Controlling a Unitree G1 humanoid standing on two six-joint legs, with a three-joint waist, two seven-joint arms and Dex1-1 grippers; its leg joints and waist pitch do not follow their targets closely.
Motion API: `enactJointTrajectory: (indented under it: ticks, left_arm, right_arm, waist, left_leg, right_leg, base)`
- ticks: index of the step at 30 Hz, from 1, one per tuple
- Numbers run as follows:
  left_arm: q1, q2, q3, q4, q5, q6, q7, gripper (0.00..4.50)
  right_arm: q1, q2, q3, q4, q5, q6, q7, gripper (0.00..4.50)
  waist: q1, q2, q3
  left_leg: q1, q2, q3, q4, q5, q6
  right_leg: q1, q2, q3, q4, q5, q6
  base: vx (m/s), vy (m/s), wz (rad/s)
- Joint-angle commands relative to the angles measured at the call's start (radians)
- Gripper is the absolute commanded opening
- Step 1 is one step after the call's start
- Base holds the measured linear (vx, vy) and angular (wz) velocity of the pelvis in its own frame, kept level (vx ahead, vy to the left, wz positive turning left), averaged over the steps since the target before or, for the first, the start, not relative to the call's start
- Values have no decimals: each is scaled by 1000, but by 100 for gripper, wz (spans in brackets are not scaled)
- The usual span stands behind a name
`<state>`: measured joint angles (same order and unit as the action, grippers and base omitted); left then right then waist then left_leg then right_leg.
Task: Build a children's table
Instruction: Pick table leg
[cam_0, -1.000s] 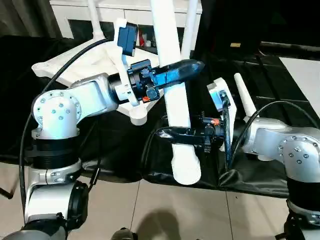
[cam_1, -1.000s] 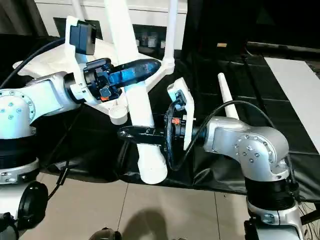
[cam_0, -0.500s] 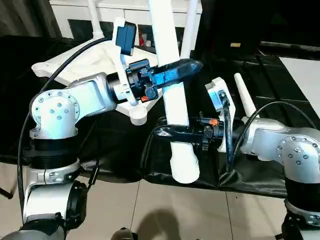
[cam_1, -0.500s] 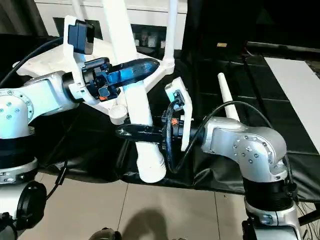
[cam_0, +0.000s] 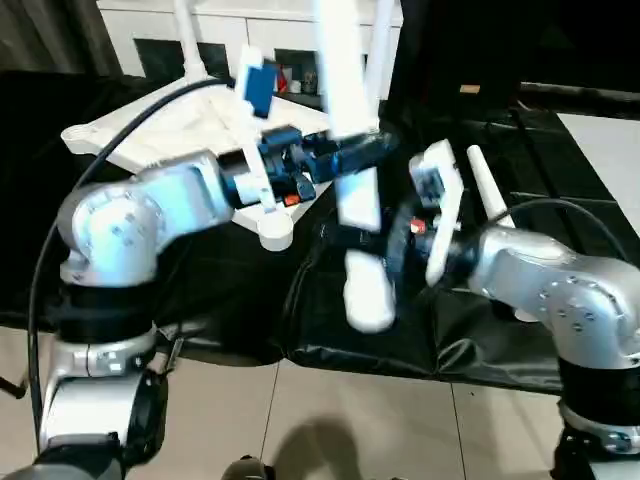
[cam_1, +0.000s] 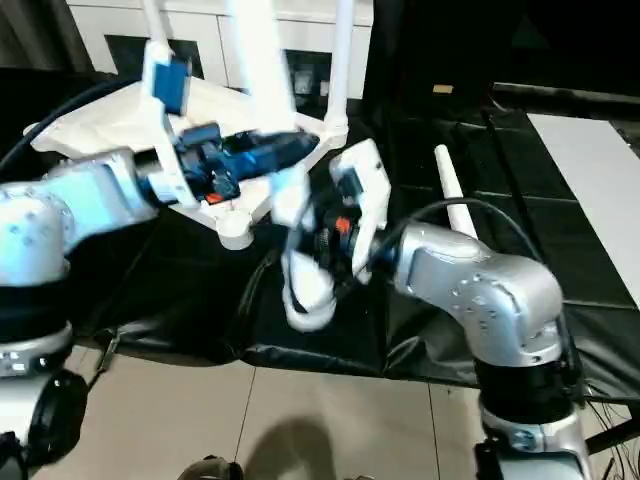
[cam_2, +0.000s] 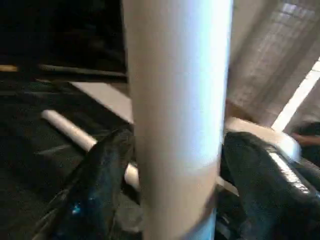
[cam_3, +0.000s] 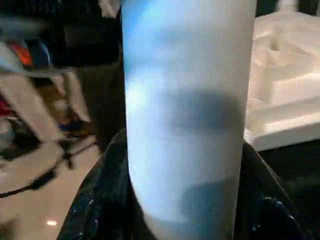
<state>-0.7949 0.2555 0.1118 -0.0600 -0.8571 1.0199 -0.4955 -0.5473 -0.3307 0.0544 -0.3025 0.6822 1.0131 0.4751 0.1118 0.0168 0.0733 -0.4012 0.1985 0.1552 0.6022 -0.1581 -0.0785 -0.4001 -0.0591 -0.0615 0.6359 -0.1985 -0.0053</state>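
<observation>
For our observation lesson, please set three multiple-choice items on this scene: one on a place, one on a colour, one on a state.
1. Where does the spare leg lie?
A. inside a cabinet
B. on the cloth, apart from the tabletop
C. on the floor tiles

2. What colour is the cloth?
A. black
B. red
C. yellow

3. How does the raised leg stand?
A. lying flat
B. roughly upright
C. snapped in two

Answers:
1 B: it rests on the cloth, on the robot's right side.
2 A: the cloth looks black all over.
3 B: its length runs up past the top edge of the head views.
</observation>
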Motion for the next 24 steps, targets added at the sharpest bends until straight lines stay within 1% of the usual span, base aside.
enactJointTrajectory:
  ticks: [1, 2, 3, 5, 6, 7, 9, 10, 12, 13, 15, 17, 20, 21, 22, 24]
  left_arm:
    - [-2, -16, 11, 11, 20, -20, 45, 329]
    - [-2, -16, 11, 11, 20, -20, 45, 317]
    - [-3, -51, 35, 28, 20, -39, 87, 309]
    - [-3, -54, 37, 32, 24, -45, 93, 309]
    - [-4, -58, 41, 38, 29, -52, 101, 288]
    - [-4, -56, 42, 39, 30, -52, 101, 272]
    - [-4, -53, 49, 38, 26, -49, 101, 263]
    - [-2, -53, 55, 34, 21, -44, 105, 260]
    - [-1, -54, 57, 30, 20, -41, 108, 239]
    - [2, -56, 59, 26, 18, -39, 113, 239]
    - [10, -53, 58, 10, -1, -27, 107, 222]
    - [12, -51, 56, 7, -7, -24, 102, 195]
    - [14, -47, 53, -3, -26, -13, 82, 187]
    - [15, -33, 42, -15, -39, -7, 44, 185]
    - [15, -33, 42, -15, -39, -7, 44, 182]
    - [15, -7, 21, -27, -54, 11, -10, 182]
  right_arm:
    - [0, 4, 17, -35, -27, -22, -26, 182]
    - [0, 4, 17, -35, -27, -22, -26, 182]
    - [5, 13, 32, -39, -38, -28, -35, 182]
    - [7, 15, 36, -39, -42, -30, -37, 182]
    - [9, 16, 41, -38, -48, -34, -39, 182]
    - [9, 17, 42, -37, -51, -36, -40, 182]
    - [10, 19, 43, -35, -58, -42, -43, 182]
    - [10, 20, 43, -34, -65, -47, -45, 182]
    - [10, 21, 43, -32, -68, -49, -46, 182]
    - [10, 21, 43, -31, -71, -52, -47, 182]
    - [7, 21, 45, -27, -78, -57, -49, 182]
    - [7, 21, 46, -26, -80, -58, -49, 182]
    - [5, 24, 48, -22, -91, -66, -46, 182]
    - [0, 32, 39, -14, -84, -70, -41, 217]
    - [0, 32, 39, -14, -84, -70, -41, 251]
    - [-4, 34, 32, -7, -68, -59, -31, 260]
  waist:
    - [-3, 4, -75]
    - [-3, 3, -75]
    - [-3, 3, -75]
    - [-3, 2, -76]
    - [-3, 1, -77]
    - [-2, 2, -77]
    - [-3, 2, -78]
    - [-4, -2, -78]
    - [-3, 0, -78]
    - [-3, -1, -78]
    - [-3, -2, -78]
    - [-3, -2, -79]
    - [-2, -3, -81]
    - [-3, -2, -81]
    - [-3, -2, -81]
    - [-2, 0, -82]
  left_leg:
    - [21, 15, 0, -68, -155, -70]
    - [22, 15, 0, -67, -157, -69]
    - [20, 15, 0, -66, -153, -68]
    - [20, 15, 0, -66, -152, -64]
    - [20, 15, 0, -65, -147, -60]
    - [20, 15, 0, -65, -143, -61]
    - [21, 16, 0, -66, -145, -61]
    - [21, 15, 1, -65, -144, -60]
    - [21, 16, 1, -65, -138, -58]
    - [21, 16, 1, -65, -139, -57]
    - [21, 16, 1, -65, -139, -57]
    - [21, 16, 2, -64, -133, -57]
    - [21, 16, 3, -63, -130, -55]
    - [21, 16, 2, -63, -128, -54]
    - [21, 16, 2, -63, -128, -54]
    - [22, 15, 2, -63, -127, -55]
  right_leg:
    - [52, -63, 46, -82, -174, -114]
    - [52, -62, 46, -84, -171, -113]
    - [54, -62, 46, -83, -158, -116]
    - [54, -63, 46, -83, -153, -118]
    - [54, -62, 46, -82, -147, -118]
    - [54, -62, 46, -81, -140, -117]
    - [53, -62, 46, -81, -139, -119]
    - [54, -62, 46, -81, -138, -120]
    - [53, -62, 46, -79, -132, -122]
    - [54, -62, 47, -79, -131, -123]
    - [54, -63, 47, -79, -135, -124]
    - [54, -63, 47, -78, -130, -125]
    - [55, -63, 47, -78, -133, -124]
    - [53, -63, 47, -77, -134, -122]
    - [53, -63, 47, -77, -134, -122]
    - [54, -63, 46, -76, -137, -121]
  base:
    - [0, 0, 0]
    - [0, 0, 0]
    - [0, 0, 0]
    - [0, 0, 0]
    - [0, 0, 0]
    - [0, 0, 0]
    - [0, 0, 0]
    - [0, 0, 0]
    - [0, 0, 0]
    - [0, 0, 0]
    - [0, 0, 0]
    - [0, 0, 0]
    - [0, 0, 0]
    - [0, 0, 0]
    - [0, 0, 0]
    - [0, 0, 0]
